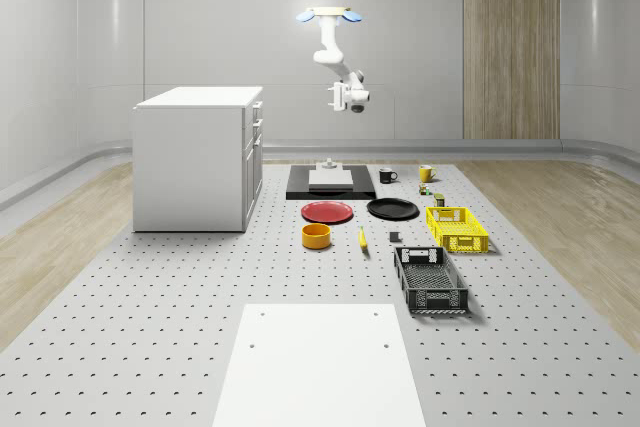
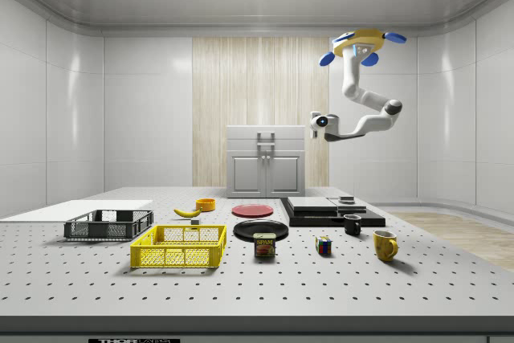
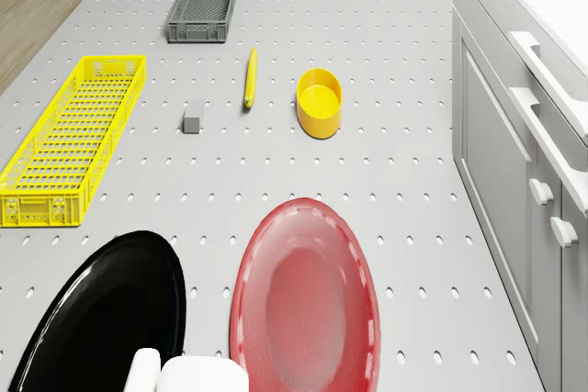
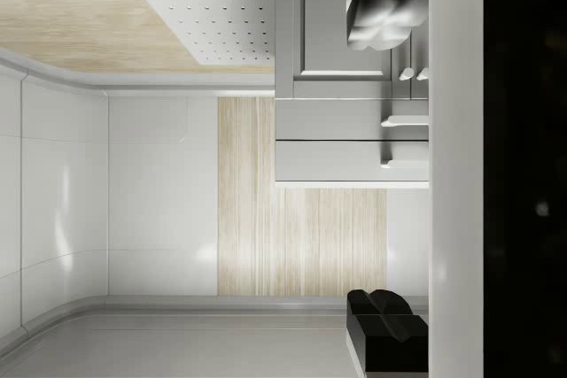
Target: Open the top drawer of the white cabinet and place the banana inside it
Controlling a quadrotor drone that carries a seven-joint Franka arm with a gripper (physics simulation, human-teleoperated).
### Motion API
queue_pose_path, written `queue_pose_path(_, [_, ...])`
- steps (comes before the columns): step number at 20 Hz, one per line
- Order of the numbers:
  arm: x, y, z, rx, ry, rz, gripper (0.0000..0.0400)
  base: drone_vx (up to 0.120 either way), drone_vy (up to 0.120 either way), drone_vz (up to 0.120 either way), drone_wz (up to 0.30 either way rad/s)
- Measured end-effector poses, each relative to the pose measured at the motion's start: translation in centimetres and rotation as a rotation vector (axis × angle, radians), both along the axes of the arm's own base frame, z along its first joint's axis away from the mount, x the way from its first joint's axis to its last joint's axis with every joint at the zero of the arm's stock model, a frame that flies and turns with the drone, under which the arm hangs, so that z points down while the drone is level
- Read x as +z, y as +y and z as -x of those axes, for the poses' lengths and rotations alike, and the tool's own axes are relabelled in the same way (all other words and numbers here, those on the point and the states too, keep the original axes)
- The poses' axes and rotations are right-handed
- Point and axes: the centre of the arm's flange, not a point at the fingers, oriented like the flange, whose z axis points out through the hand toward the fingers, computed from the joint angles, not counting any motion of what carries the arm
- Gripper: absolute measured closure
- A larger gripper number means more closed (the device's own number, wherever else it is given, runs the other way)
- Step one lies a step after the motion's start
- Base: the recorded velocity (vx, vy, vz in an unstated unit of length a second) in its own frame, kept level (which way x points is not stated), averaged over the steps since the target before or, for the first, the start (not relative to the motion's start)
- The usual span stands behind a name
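Whole-scene view: 1 banana; 2 plates; 2 crates.

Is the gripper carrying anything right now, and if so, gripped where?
Nothing is held. The gripper hangs in the air beside the white cabinet, drone hovering above the platform. The banana lies on the table by the yellow bowl.
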Motion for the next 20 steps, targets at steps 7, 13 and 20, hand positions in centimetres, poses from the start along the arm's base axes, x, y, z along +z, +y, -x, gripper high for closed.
queue_pose_path(7, [0.00, 0.00, 0.00, 0.000, 0.000, 0.000, 0.0000, 0.120, -0.120, 0.000, 0.000])
queue_pose_path(13, [0.00, 0.00, 0.00, 0.000, 0.000, 0.000, 0.0000, 0.120, -0.107, 0.000, 0.000])
queue_pose_path(20, [-0.01, 0.00, 0.00, 0.000, 0.000, 0.000, 0.0000, 0.120, -0.046, 0.000, 0.000])
